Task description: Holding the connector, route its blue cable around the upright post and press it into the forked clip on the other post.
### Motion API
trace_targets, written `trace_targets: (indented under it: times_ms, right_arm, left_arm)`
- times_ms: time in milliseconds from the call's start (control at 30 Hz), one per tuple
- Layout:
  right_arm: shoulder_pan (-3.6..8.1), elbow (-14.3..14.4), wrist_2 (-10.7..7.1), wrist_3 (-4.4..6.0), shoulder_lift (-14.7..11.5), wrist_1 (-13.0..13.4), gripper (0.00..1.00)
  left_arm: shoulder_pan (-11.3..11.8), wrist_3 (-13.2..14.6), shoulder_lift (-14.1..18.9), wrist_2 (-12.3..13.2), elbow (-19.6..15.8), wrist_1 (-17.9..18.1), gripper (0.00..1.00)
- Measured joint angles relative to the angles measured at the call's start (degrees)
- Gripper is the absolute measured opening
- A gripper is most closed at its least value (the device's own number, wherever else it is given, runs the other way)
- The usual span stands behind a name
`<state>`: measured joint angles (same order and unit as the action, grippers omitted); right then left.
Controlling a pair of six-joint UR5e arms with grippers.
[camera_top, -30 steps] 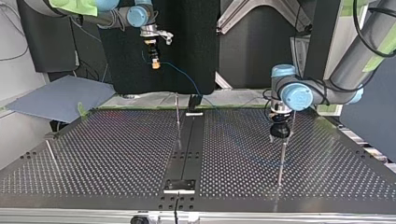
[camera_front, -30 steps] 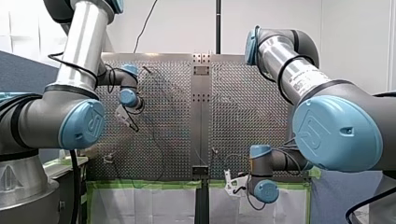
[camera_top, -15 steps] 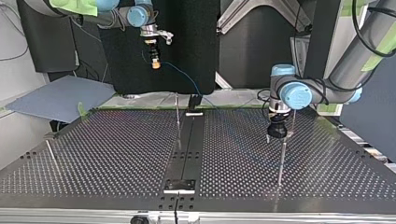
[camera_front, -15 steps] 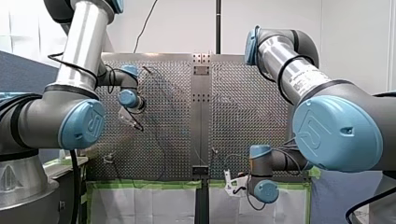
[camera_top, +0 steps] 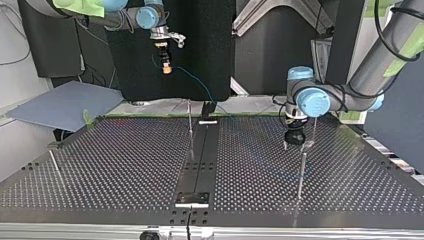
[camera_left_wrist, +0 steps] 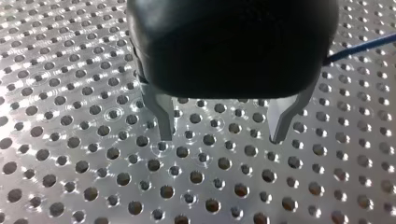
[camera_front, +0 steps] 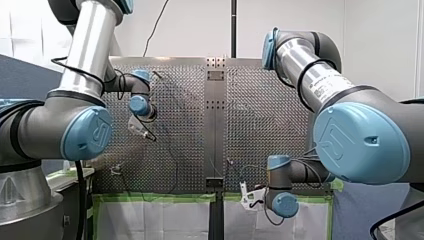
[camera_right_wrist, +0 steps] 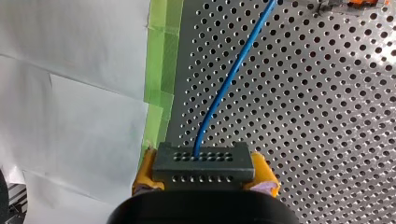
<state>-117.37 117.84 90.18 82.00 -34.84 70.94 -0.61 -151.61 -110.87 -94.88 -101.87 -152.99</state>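
Right wrist view showed my right gripper (camera_right_wrist: 204, 174) clamped on the connector (camera_right_wrist: 203, 161) above the table's (camera_right_wrist: 327, 116) green-taped edge, its blue cable (camera_right_wrist: 229, 79) apparently still unrouted and unclipped, while my left gripper (camera_left_wrist: 224, 133) hovered wide open, empty.

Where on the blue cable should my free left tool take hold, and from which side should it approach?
Probably the straight free stretch of the blue cable, just ahead of the connector clamped in my right tool. It is thin and slopes through the air, so my open left tool should come across it from the side, one finger on each side.
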Motion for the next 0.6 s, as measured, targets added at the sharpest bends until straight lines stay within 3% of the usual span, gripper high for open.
trace_targets:
  times_ms: [600]
  right_arm:
    - [-0.34,0.0,0.00,-0.32,0.0,-0.3,0.00]
  left_arm:
    - [-2.7,8.9,0.0,-8.7,1.3,-8.1,0.98]
